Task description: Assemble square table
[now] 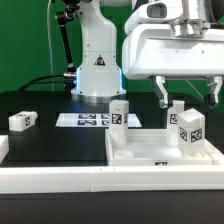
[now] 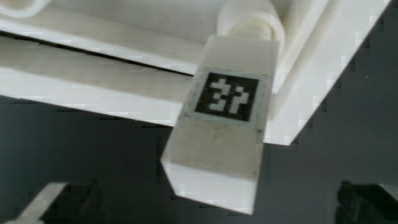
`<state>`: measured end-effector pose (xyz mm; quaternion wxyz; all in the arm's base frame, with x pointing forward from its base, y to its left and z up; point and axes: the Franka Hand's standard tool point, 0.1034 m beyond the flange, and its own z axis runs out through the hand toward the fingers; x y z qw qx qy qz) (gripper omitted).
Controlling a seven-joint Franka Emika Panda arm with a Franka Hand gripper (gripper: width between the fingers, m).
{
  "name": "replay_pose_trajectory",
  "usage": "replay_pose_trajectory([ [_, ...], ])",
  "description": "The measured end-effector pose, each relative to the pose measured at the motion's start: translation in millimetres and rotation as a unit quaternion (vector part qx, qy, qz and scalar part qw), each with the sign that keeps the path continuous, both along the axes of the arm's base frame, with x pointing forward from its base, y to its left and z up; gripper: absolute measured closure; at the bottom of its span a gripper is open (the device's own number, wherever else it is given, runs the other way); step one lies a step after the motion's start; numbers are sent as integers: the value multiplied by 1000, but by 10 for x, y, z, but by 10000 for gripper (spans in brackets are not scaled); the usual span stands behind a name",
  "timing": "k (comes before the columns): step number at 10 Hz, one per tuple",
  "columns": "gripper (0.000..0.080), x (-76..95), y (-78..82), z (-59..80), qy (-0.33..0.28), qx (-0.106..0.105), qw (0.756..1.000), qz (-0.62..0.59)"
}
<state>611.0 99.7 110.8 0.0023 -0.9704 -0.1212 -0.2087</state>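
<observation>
The square table's white top (image 1: 140, 152) lies at the front on the exterior view's right, rim up. One white tagged leg (image 1: 120, 112) stands at its far left corner. Two more legs (image 1: 178, 112) (image 1: 190, 131) stand close together on its right side. Another leg (image 1: 22, 120) lies loose on the black table at the left. My gripper (image 1: 186, 98) hangs open just above the right pair. In the wrist view a tagged leg (image 2: 226, 100) runs between my gripper's (image 2: 214, 212) dark fingertips (image 2: 63, 205), clear of both, with the top's rim (image 2: 89, 70) behind it.
The marker board (image 1: 88, 120) lies flat behind the top, in front of the robot base (image 1: 97, 70). A long white rail (image 1: 60, 181) edges the table's front, and a white piece (image 1: 3, 150) sits at the left edge.
</observation>
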Motion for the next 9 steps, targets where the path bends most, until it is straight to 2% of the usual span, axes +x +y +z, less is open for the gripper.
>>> replay_pose_trajectory([
  [1, 150, -40, -6, -58, 39, -1, 999, 0],
  [3, 150, 22, 17, -48, 127, -4, 992, 3],
  [5, 150, 0, 6, -77, 189, -8, 982, 5],
  [6, 150, -66, 24, -81, 241, -14, 971, 3],
  [9, 150, -85, 52, -106, 321, -25, 947, 9],
])
